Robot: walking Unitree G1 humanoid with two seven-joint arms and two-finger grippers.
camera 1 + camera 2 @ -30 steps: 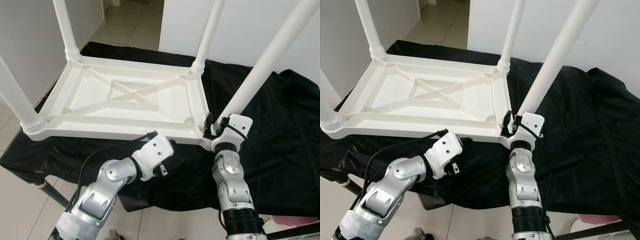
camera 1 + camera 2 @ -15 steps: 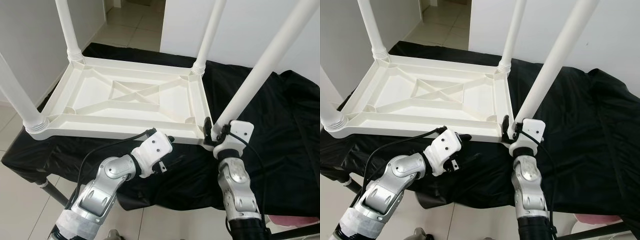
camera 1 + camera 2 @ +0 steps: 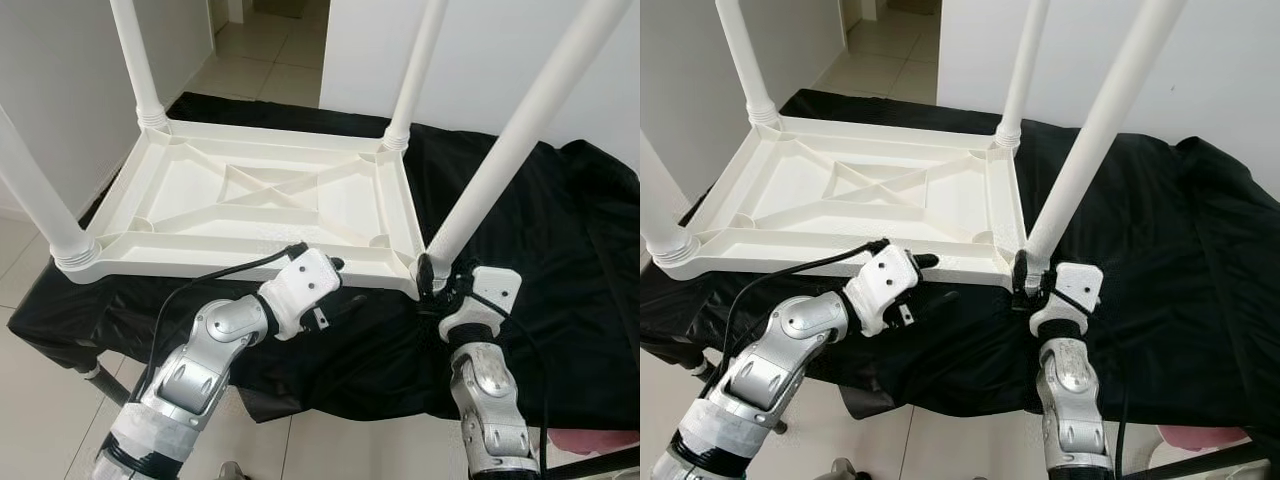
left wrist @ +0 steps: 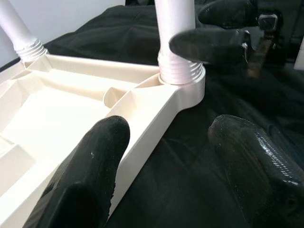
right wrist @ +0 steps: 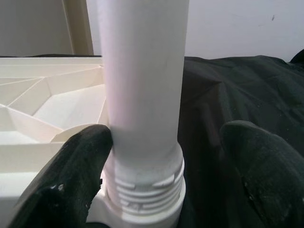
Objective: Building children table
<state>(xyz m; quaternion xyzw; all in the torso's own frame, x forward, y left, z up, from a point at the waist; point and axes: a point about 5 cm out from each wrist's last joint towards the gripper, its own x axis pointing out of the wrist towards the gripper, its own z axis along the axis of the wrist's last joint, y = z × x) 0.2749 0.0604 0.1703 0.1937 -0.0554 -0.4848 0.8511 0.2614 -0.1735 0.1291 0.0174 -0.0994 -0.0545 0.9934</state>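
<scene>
Right now the right gripper (image 5: 147, 180) sits w/ fingers spread either side of the near-right leg (image 3: 510, 150), low at its threaded base; one finger (image 5: 71, 175) touches the leg, the other stands off, so it's released, not clamped. Left gripper (image 4: 166, 166) is also spread, straddling the near rim of the upturned table top (image 3: 260, 205), one finger (image 4: 90, 175) over the white rim, the other over the black cloth (image 3: 560, 250); nothing gripped.

From the right gripper outward: the leg rises toward 1 o'clock, its collar seated in the corner socket (image 4: 183, 78) at the top's 5 o'clock corner. Other 3 legs stand in their corners: near-left (image 3: 35, 190) at 8, far-left (image 3: 135, 60) at 11, far-right (image 3: 415, 70) at 1.

Risks, as I judge: a one-sided push from the touching finger could tilt the leg or cross the thread; the top could slide on the loose cloth if the left doesn't brace it.

Around: cloth-draped bench, tiled floor (image 3: 260, 60), white walls. Only the tall legs themselves crowd the arms' reach.
</scene>
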